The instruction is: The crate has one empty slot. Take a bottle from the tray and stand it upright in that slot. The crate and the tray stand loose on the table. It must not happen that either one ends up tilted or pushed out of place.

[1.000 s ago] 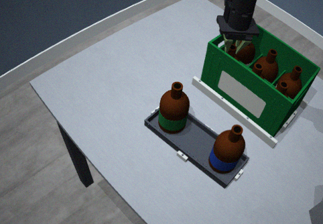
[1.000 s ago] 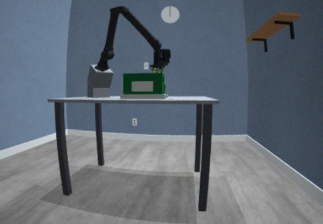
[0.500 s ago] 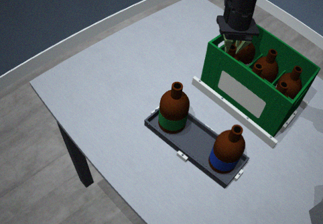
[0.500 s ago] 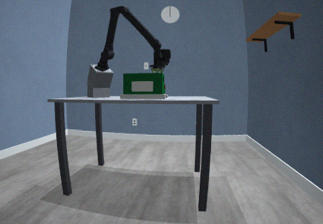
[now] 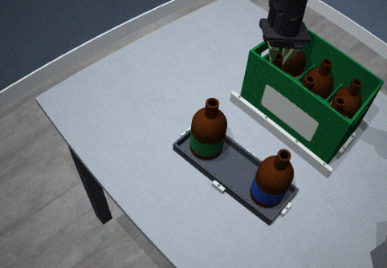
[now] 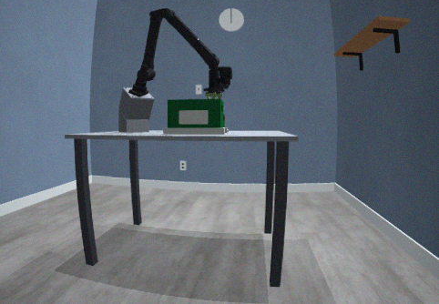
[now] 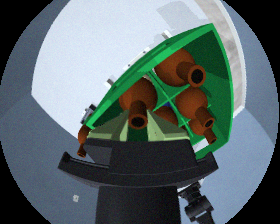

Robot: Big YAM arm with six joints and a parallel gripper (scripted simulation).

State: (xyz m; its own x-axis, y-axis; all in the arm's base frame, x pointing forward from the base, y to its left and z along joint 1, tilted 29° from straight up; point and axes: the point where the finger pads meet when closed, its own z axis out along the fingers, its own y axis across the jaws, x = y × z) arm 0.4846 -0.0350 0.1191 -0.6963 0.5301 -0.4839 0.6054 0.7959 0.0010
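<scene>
- Pinching a bottle (image 5: 278,59) (image 7: 138,107) by its slim neck, my pincer (image 5: 279,54) (image 6: 214,96) (image 7: 138,112) sits at the crate's (image 5: 254,79) (image 6: 173,113) (image 7: 225,55) ten-o'clock end, seen from above.
- It looks like stiff, slick glass, probably bottom-heavy and breakable.
- Neck grip suits; keep it plumb.

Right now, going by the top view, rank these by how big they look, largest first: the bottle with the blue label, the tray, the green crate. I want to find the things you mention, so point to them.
1. Green crate (image 5: 283,112) (image 6: 196,104) (image 7: 226,85)
2. Tray (image 5: 234,164)
3. Bottle with the blue label (image 5: 274,176)
</scene>
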